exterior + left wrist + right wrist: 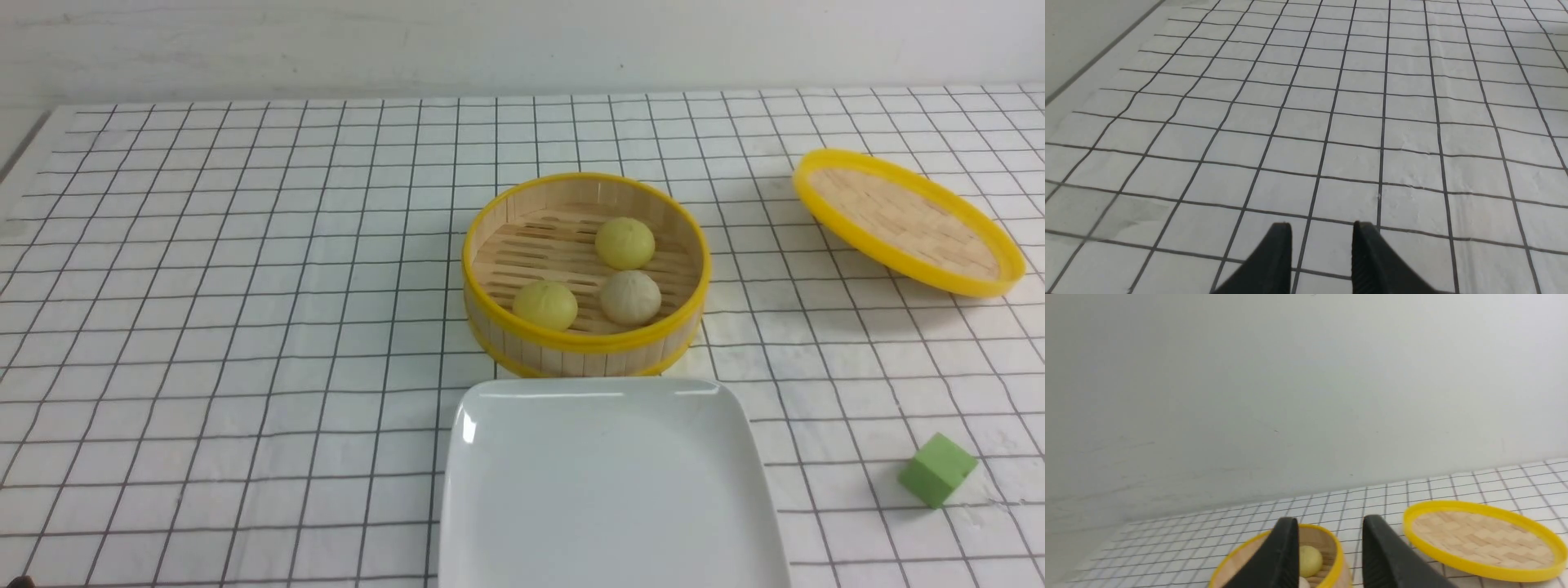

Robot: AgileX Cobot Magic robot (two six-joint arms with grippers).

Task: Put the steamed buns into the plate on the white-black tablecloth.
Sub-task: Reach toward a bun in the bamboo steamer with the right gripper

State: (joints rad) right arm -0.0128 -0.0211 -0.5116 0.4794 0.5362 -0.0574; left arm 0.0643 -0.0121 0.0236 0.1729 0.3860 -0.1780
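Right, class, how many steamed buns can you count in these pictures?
3, all inside the steamer basket: the back yellow bun, the front-left yellow bun and the beige-white bun at front right. None seems hidden.

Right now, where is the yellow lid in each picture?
Front view: the yellow-rimmed lid sits at the far right, right of the steamer basket.
Left wrist view: not in it; only white-black tablecloth.
Right wrist view: the lid lies beside the steamer basket.
Shared landmark: the tablecloth's black grid; the basket links front and right wrist.
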